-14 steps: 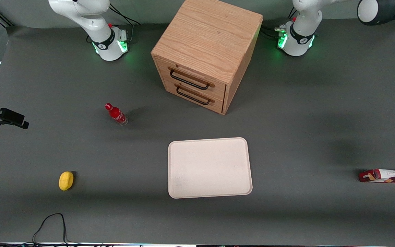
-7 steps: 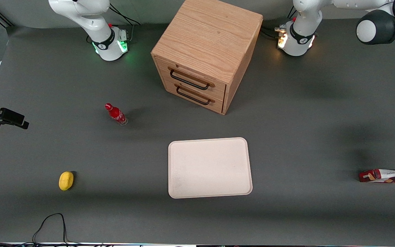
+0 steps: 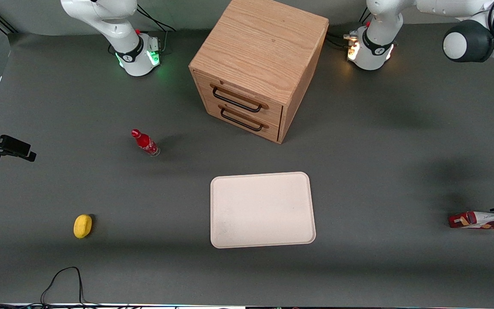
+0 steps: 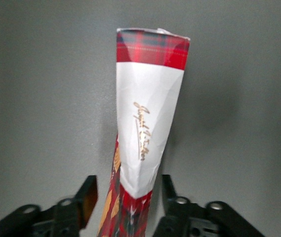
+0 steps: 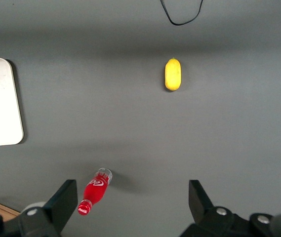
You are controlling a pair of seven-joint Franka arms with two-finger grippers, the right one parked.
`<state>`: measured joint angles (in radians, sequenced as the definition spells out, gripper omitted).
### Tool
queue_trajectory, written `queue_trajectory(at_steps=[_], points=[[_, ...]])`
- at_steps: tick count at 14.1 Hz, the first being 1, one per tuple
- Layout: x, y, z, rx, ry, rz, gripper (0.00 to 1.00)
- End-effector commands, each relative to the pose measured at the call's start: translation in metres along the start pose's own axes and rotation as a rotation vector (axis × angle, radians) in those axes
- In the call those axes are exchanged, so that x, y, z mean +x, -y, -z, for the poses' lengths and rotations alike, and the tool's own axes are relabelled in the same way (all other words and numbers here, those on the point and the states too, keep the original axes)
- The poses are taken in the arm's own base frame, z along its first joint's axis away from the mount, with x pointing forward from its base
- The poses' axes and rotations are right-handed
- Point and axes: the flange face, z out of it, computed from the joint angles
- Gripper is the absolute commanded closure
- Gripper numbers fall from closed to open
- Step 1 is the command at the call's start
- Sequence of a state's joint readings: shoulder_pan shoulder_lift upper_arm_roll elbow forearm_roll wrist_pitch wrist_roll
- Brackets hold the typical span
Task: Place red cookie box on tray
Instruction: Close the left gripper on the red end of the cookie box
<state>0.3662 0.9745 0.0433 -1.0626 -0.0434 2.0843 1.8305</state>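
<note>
Gripper (image 4: 125, 202) position: at the working arm's end of the grey table (image 3: 358, 266), lowered over the long narrow dark-red cookie box (image 3: 474, 220). The two black fingers (image 4: 87, 197) are spread, one on each long side of the carton, with a visible gap between each pad and the cardboard; nothing is pinched.

Cookie box: lies flat on the table, well apart from the large flat cream-beige rectangular tray (image 3: 262, 209) with rounded corners. In the wrist view the carton (image 4: 147, 133) shows a white patch with gold script, a red tartan end panel, and tan cookie pictures on its side.

Tray: sits near the middle of the table, nearer the front camera than the oak-coloured wooden two-drawer cabinet (image 3: 257, 68), which has black wire handles. Its surface carries no objects.

Other items: a small red bottle (image 3: 145, 142) with a red cap stands upright toward the parked arm's end. A yellow lemon-shaped object (image 3: 82, 225) lies nearer the camera than the bottle.
</note>
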Motion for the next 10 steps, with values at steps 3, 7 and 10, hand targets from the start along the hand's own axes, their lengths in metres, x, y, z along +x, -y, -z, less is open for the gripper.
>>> queue_trajectory(at_steps=[3,7,10], points=[[0.004,-0.002,0.004,0.000,0.001,-0.011,1.00],[0.011,-0.003,0.068,-0.051,-0.016,0.049,1.00],[0.025,-0.014,0.136,-0.095,-0.016,0.241,1.00]])
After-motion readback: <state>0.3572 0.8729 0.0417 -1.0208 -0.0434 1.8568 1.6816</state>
